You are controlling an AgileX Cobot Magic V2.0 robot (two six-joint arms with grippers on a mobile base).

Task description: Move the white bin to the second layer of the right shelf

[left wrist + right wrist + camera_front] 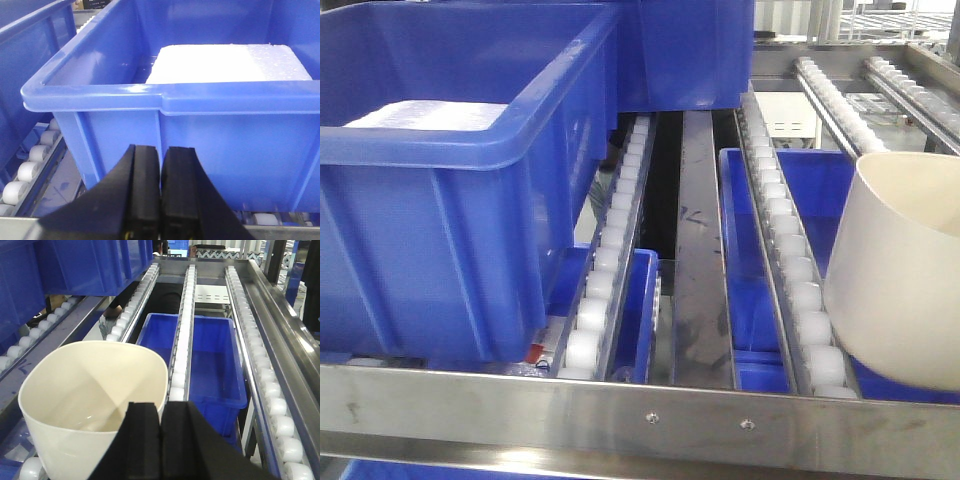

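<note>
I found no lettering, label, brand or number that I could read in any of my three views. The blue crate (200,125), the white bin (95,390) and the steel front rail (620,415) all showed plain surfaces to me. The far background in my right wrist view was too small and blurred for me to make out any sign.

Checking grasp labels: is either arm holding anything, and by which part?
The right gripper is shut on nothing in front of the white bin; the left gripper is shut on nothing.
</note>
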